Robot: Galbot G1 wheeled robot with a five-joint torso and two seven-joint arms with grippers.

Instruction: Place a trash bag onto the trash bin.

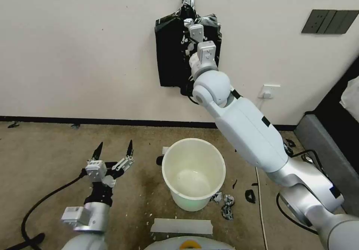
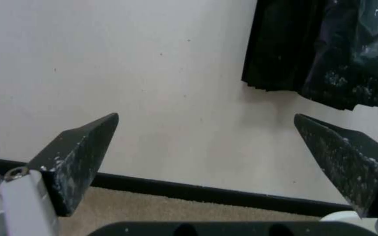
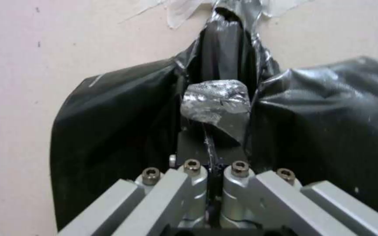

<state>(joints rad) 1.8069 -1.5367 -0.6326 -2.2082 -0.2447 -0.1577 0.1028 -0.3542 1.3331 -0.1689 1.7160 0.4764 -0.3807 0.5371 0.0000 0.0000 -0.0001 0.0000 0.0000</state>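
Reaching high to the wall, the right end effector clenches a trash bag hanging lengthwise above the trash bin; the left end effector waits released, low beside it.

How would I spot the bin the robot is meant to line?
Find the cream wall with black bags taped to it, then look down to the brown carpet below. The bin stands there upright: a round, cream-white, handleless bucket, unlined, far bigger than the black scraps beside it.

trash bin mouth unobstructed, scraps beside its base
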